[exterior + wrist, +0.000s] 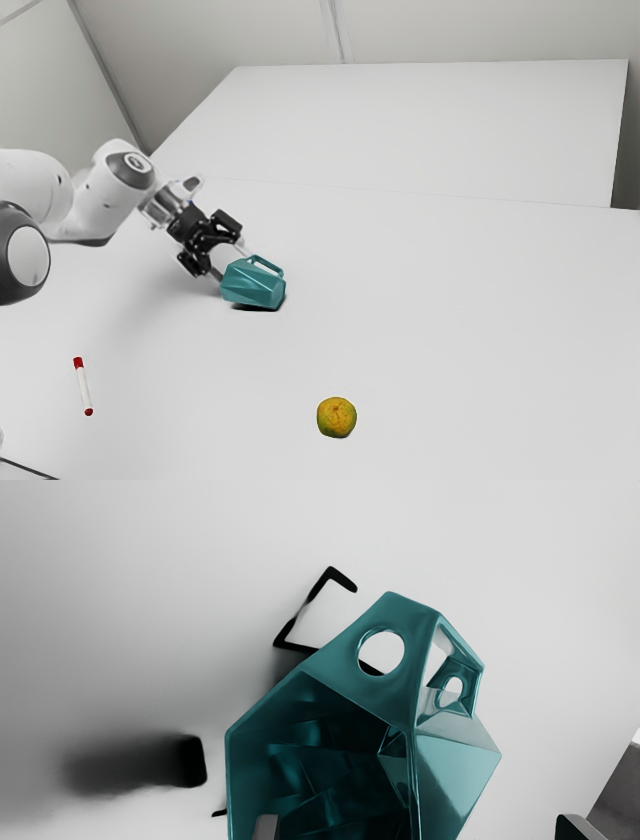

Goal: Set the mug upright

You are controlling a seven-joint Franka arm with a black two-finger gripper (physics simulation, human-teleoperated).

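The teal faceted mug [252,285] lies on its side on the table, its handle [266,264] on the upper side. At its left end in the exterior view is my gripper [229,262], tilted down toward it with the fingers apart. In the wrist view the mug [457,775] shows its dark mouth facing my hand. My gripper [419,827] is open there, with one fingertip [266,827] over the mouth and the other beyond the mug's outer wall. Whether that first fingertip is inside the mouth, I cannot tell.
A yellow-green round fruit [336,417] sits on the white table [450,320] toward the exterior view's bottom. A white marker with red ends [83,387] lies at the exterior view's lower left.
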